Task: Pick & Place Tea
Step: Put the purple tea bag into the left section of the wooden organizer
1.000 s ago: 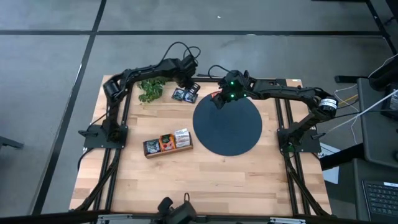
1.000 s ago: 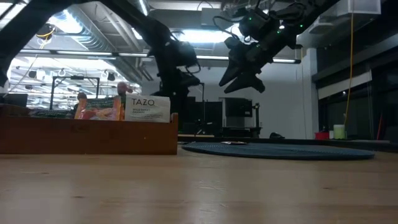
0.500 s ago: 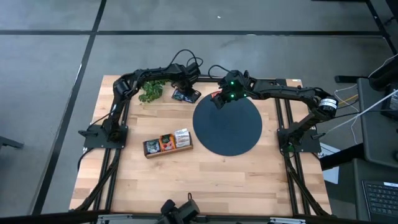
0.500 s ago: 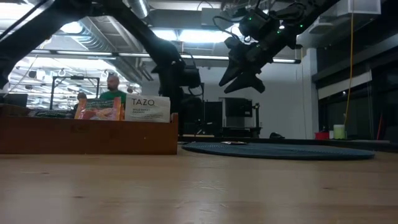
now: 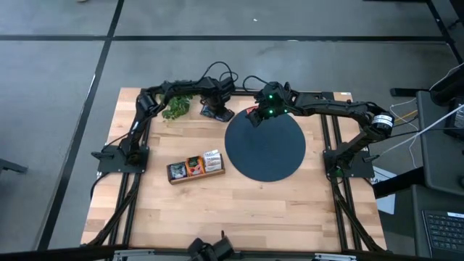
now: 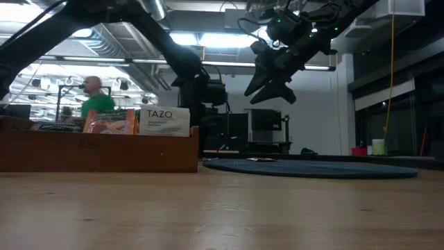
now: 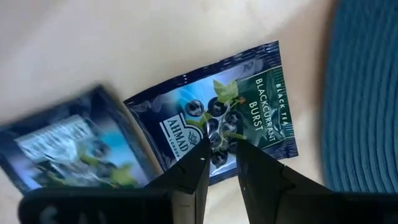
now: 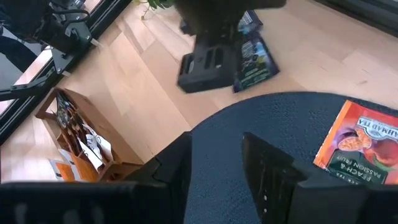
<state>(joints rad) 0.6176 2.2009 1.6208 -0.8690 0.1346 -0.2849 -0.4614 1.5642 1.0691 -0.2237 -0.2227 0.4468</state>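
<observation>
**Layout around the disc**

The disc (image 5: 264,148) lies on the surface (image 5: 239,210), right of centre. A sachet (image 8: 356,143) rests on its far rim, under the right pincer (image 5: 255,118). Two more sachets (image 5: 216,111) lie just off the disc's far-left edge, below the left pincer (image 5: 215,107). The plant (image 5: 175,107) sits farther left. The tray (image 5: 196,167) stands left of the disc, sachets in it.

Below my left arm, 2 dark blue blackcurrant sachets (image 7: 214,118) lie flat on the wood beside the dark mat. An orange passion-fruit sachet (image 8: 357,144) lies flat on it. Others stand upright in the tray (image 6: 135,121).
</observation>
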